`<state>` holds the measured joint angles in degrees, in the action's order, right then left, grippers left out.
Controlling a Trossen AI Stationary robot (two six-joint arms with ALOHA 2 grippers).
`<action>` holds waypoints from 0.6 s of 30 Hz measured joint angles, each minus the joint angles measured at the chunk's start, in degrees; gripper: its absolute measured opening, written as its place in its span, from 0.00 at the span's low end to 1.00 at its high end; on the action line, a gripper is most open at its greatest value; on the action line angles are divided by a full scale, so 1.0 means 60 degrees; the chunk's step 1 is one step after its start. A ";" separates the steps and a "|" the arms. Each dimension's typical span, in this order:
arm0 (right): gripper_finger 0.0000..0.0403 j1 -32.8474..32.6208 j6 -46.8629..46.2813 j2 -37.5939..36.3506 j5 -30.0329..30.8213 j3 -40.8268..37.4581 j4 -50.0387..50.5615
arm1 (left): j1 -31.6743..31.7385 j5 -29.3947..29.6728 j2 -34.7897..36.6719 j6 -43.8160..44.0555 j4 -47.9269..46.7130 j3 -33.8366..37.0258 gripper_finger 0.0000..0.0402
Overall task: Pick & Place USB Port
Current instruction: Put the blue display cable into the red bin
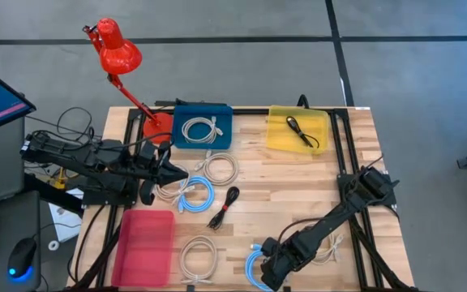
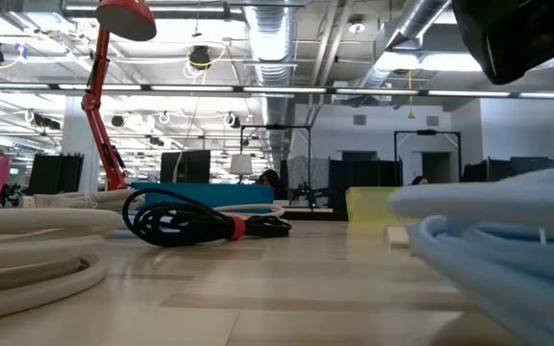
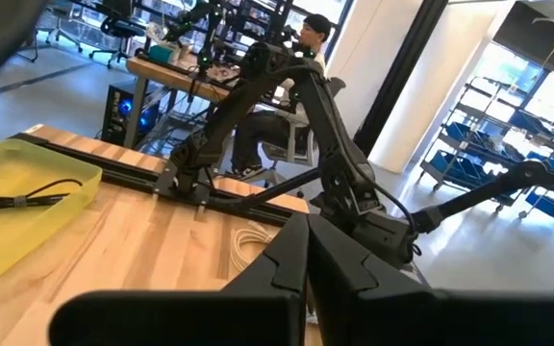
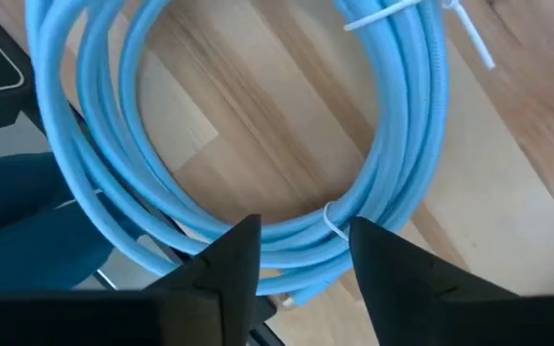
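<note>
A light-blue cable coil (image 4: 258, 125), bound with white ties, lies flat on the wood near the table's near edge (image 1: 255, 268); in the low view it (image 2: 493, 235) fills the right. My right gripper (image 4: 301, 259) hangs over it, pointing down and open. One finger stands inside the ring and one outside, on either side of the bundle's near arc (image 4: 301, 226), and I see no grip on it. My left gripper (image 1: 175, 172) is shut and waits at the table's left, beside a white coil (image 1: 217, 169) and a second blue coil (image 1: 194, 195).
At the far edge stand a blue bin (image 1: 203, 128) holding a white cable and a yellow bin (image 1: 298, 130) holding a black one. A pink bin (image 1: 144, 239) sits near-left. A black cable (image 1: 225, 207), white coils (image 1: 197, 258) and a red lamp (image 1: 118, 53) are about.
</note>
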<state>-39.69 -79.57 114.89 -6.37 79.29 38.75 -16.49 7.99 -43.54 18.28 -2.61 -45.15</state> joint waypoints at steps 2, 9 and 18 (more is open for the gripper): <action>0.41 0.0048 -0.0006 -0.0045 -0.0092 -0.0014 -0.0039 | 0.0000 0.0000 -0.0001 0.0000 -0.0011 0.0000 0.02; 0.40 0.0229 0.0100 -0.0575 -0.0139 -0.0037 0.0085 | 0.0000 0.0007 -0.0001 0.0000 -0.0076 0.0000 0.02; 0.37 0.0384 0.0608 -0.0469 -0.0009 -0.0056 0.0757 | 0.0000 0.0015 0.0001 0.0000 -0.0339 0.0000 0.01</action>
<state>-37.38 -75.92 112.07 -6.42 78.96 43.29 -16.49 8.08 -43.54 18.28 -4.65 -45.15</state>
